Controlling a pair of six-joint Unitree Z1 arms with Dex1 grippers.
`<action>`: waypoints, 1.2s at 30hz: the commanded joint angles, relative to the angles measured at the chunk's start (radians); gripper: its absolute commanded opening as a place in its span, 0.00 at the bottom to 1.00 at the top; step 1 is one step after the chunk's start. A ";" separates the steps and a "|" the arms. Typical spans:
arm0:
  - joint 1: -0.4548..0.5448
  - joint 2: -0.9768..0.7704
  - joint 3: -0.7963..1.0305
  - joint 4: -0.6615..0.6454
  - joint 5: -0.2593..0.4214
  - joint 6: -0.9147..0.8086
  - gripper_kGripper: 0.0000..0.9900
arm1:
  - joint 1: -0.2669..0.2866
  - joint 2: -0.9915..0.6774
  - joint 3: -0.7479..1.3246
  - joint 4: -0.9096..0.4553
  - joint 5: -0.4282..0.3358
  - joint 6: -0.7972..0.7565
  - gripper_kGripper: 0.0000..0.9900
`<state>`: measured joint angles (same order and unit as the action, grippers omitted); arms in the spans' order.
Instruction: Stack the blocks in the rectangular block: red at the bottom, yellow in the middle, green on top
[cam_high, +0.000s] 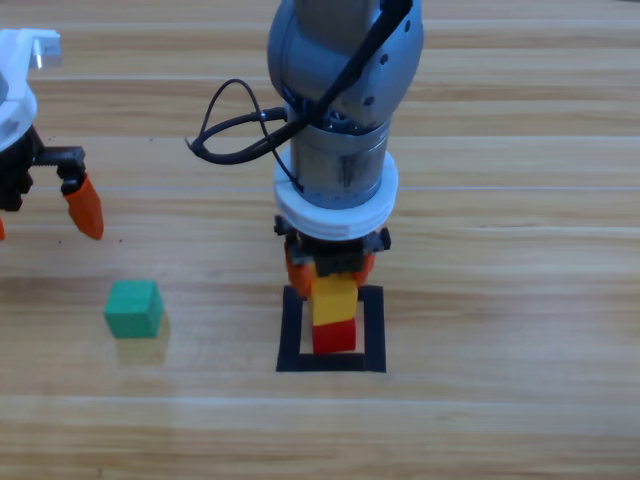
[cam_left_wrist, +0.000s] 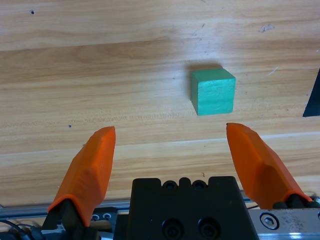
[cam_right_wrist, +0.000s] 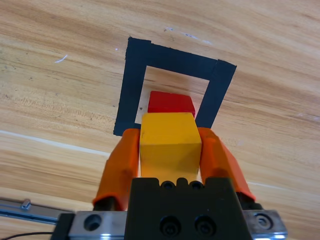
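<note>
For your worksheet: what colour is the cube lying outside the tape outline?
Teal-green cube; clearest in the left wrist view.

A robot manipulation laboratory bench, set up for a block-stacking trial. The work surface is a bare wooden table (cam_high: 520, 150) of pale planks, with no household or shop goods on it. A square outline of black tape (cam_high: 290, 330) stuck to the wood marks a target zone, as is usual in test set-ups. The only loose items are plain coloured cubes: a red cube (cam_high: 334, 338), a yellow cube (cam_high: 334, 298) and a green cube (cam_high: 134, 308). A grey industrial-style arm (cam_high: 345, 90) with an exposed black cable (cam_high: 225, 130) hangs over the table, and orange-jawed grippers appear in the wrist views above bare metal brackets and bolts.
</note>
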<state>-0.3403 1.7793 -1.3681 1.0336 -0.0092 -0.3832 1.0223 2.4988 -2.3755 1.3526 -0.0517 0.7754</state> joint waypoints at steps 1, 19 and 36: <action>-0.019 0.037 0.024 -0.010 -0.011 0.001 0.95 | 0.035 0.066 -0.002 0.016 0.007 0.001 0.95; -0.068 0.055 0.014 -0.078 0.026 -0.172 0.99 | 0.050 -0.400 0.176 -0.107 -0.089 -0.105 1.00; -0.207 0.215 0.058 -0.136 0.038 -0.175 0.99 | -0.249 -1.170 1.421 -1.078 0.191 -0.829 1.00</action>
<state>-0.5324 1.9556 -1.3256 0.9123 0.0368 -0.5771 0.8182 1.3511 -0.9860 0.2776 0.1619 0.0041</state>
